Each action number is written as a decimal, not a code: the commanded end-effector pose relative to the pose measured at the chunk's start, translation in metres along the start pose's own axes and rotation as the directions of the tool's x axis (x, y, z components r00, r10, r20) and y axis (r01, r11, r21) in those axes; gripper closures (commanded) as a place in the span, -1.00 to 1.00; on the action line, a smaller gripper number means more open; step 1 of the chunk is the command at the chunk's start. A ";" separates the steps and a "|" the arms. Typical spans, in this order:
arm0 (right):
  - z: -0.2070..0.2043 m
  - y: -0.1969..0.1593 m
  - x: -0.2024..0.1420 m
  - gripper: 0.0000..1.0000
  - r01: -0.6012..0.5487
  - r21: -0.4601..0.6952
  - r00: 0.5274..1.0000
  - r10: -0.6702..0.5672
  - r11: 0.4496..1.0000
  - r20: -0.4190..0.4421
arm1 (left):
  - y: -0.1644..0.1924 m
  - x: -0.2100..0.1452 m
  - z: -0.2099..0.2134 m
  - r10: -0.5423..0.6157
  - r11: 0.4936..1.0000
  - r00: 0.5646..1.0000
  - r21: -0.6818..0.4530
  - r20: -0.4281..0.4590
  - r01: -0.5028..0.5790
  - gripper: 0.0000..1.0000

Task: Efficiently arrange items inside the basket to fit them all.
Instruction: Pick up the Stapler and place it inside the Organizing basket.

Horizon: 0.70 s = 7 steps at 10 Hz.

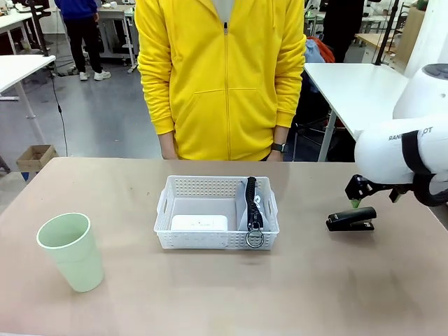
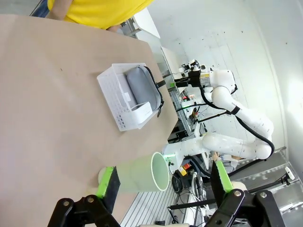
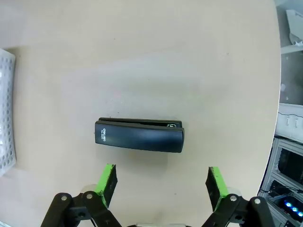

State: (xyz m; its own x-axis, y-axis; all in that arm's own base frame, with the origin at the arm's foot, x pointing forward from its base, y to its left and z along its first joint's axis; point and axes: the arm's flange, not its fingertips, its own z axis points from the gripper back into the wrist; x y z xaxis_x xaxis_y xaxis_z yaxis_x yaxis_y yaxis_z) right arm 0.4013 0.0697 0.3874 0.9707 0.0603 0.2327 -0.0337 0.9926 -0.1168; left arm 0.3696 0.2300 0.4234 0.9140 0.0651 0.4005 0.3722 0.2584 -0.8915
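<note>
My right claw, wide open and empty, hangs over the black stapler on the table right of the basket; I'd turn the wrist, then pinch across its narrow sides.

I see open tabletop all round the stapler and the cup. Inside the basket, the white box and the pouch along its right wall leave only the far-left floor free.

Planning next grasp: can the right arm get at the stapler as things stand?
Probably yes. The right gripper hangs open above the stapler, lying alone on the table, apart from the basket; nothing sits between.
</note>
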 end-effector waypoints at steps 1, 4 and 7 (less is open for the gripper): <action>-0.001 0.003 -0.001 -1.00 -0.029 0.002 1.000 0.029 1.000 -0.003 | -0.002 -0.002 0.000 -0.001 1.000 1.000 0.005 -0.002 0.001 -1.00; -0.001 0.003 -0.001 -1.00 -0.029 0.002 1.000 0.029 1.000 -0.003 | -0.002 -0.002 0.000 -0.001 1.000 1.000 0.005 -0.002 0.001 -1.00; -0.010 0.005 -0.008 -1.00 -0.648 0.128 0.757 0.653 0.750 0.005 | -0.002 -0.002 0.000 -0.001 1.000 1.000 0.005 -0.002 0.001 -1.00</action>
State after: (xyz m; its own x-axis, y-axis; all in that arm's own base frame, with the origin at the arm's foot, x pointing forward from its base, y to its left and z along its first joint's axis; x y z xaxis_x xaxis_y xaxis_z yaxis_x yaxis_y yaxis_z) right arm 0.4019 0.0798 0.3689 0.9168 0.3772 0.1311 -0.3594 0.9225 -0.1408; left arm 0.3694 0.2302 0.4235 0.9139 0.0654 0.4006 0.3722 0.2588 -0.8913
